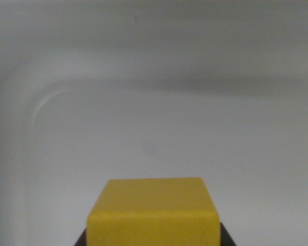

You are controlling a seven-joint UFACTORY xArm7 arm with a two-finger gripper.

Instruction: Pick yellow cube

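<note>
The yellow cube is sitting at the six o'clock edge of the wrist view, its top face and front face both showing and its lower part running out of the picture. Dark slivers are peeking out at its lower corners, at about seven and five o'clock; these are probably parts of the jaws, though too little is showing to be sure. The jaws are pressing on the cube, not standing apart from it, and they are set as wide as the cube.

Behind the cube, a pale grey-white surface is filling the rest of the view. A faint raised rim with a rounded corner is curving round at about ten o'clock, which suggests a shallow tray or basin, not a bare tabletop. A small dim smudge is lying near the centre.

Judging by the framing, the step in hand is the grasp or the first lift. To do it well, the cube should be staying centred between the jaws, with flat contact on two opposite faces, not on edges. The lift should be going straight up, slowly, while watching that the cube is not tilting or slipping downward.
</note>
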